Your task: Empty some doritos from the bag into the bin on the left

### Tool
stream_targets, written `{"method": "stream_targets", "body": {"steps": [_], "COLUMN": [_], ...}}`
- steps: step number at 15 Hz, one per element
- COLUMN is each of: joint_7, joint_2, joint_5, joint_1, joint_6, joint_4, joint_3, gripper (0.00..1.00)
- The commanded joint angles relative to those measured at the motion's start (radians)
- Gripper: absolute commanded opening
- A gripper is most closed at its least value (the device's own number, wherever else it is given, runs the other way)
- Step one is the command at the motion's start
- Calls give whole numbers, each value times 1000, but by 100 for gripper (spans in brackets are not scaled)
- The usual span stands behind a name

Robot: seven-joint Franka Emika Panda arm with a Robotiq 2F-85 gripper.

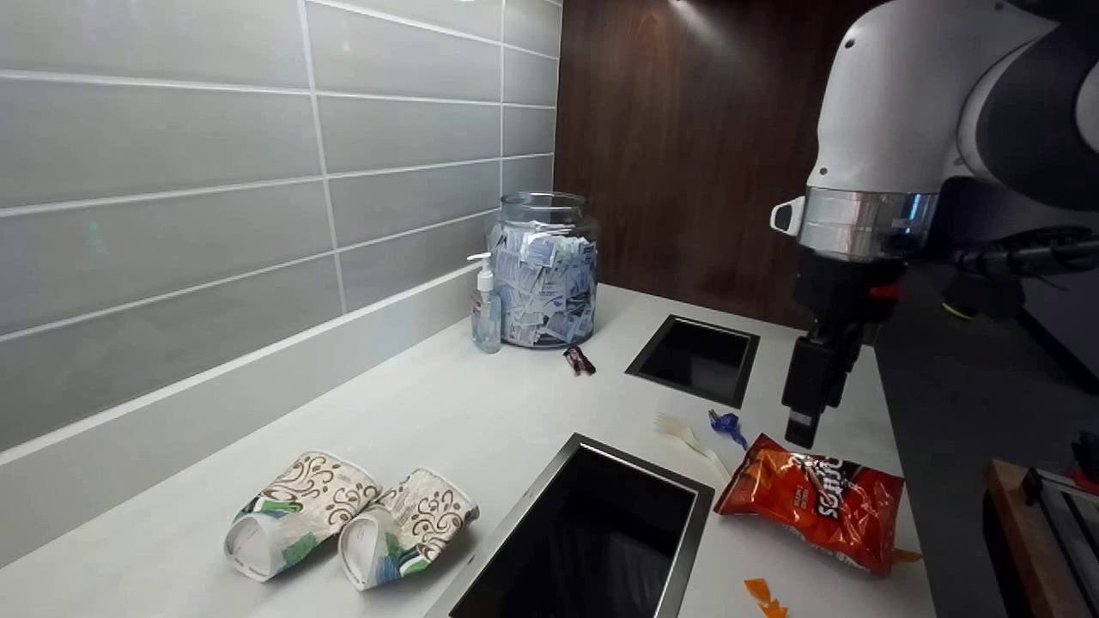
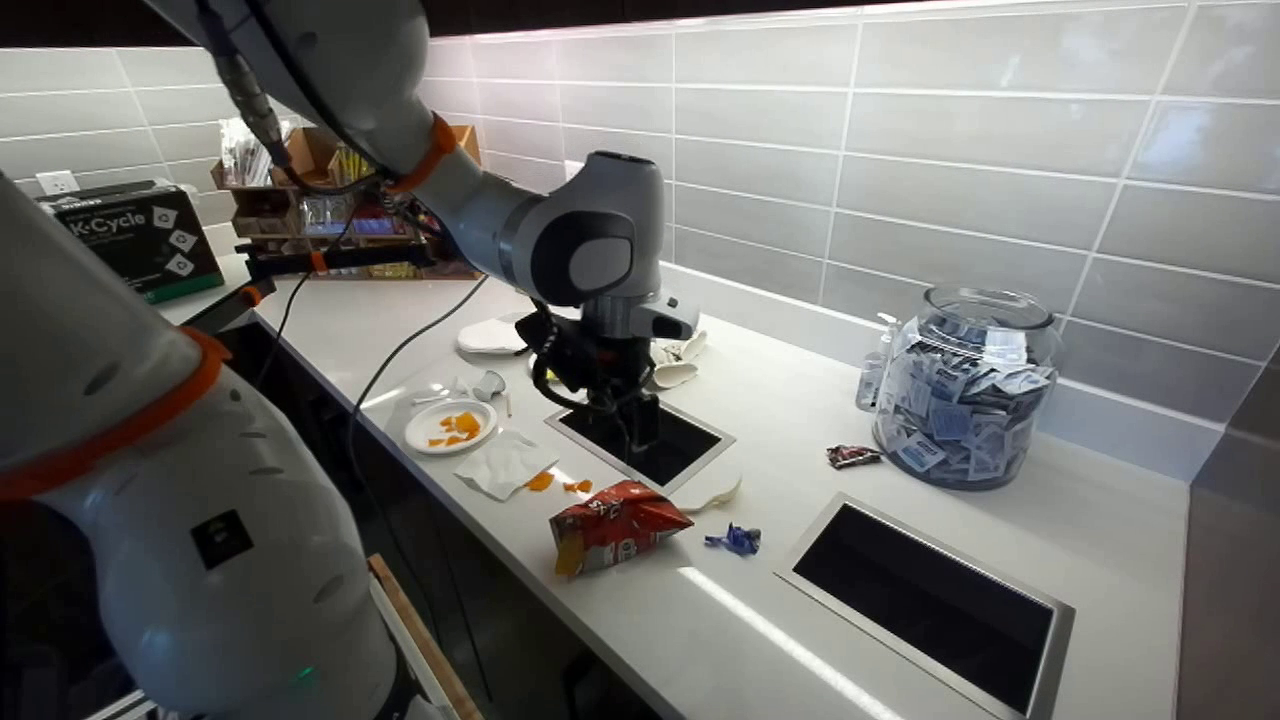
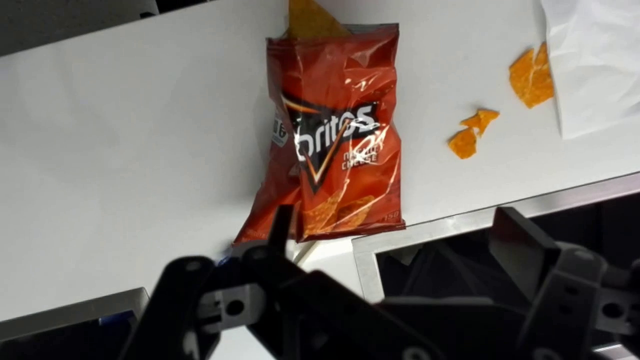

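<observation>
Clearly, the glossy, wrinkled, pillow-shaped bag (image 3: 340, 137) lay on the smooth table (image 3: 125, 140) at upper centre of the wrist view, higher in frame than the pincer (image 3: 397, 225), which stood wide.

In an exterior view, your arm (image 1: 884, 112) hangs at upper right, gripper (image 1: 817, 419) pointing down; wrist view: fingers (image 3: 522, 252) wide apart, low in frame.

The crinkled red bag (image 3: 345, 135) lies open beside the bin (image 3: 450, 225).
</observation>
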Motion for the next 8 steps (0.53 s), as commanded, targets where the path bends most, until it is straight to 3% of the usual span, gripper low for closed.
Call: {"method": "stream_targets", "body": {"steps": [1, 8], "joint_7": [9, -30], "joint_2": [59, 183], "joint_5": [-38, -53], "joint_1": [-15, -19], "joint_6": [8, 50], "joint_4": [0, 1], "joint_3": [-20, -55], "gripper": [100, 100]}}
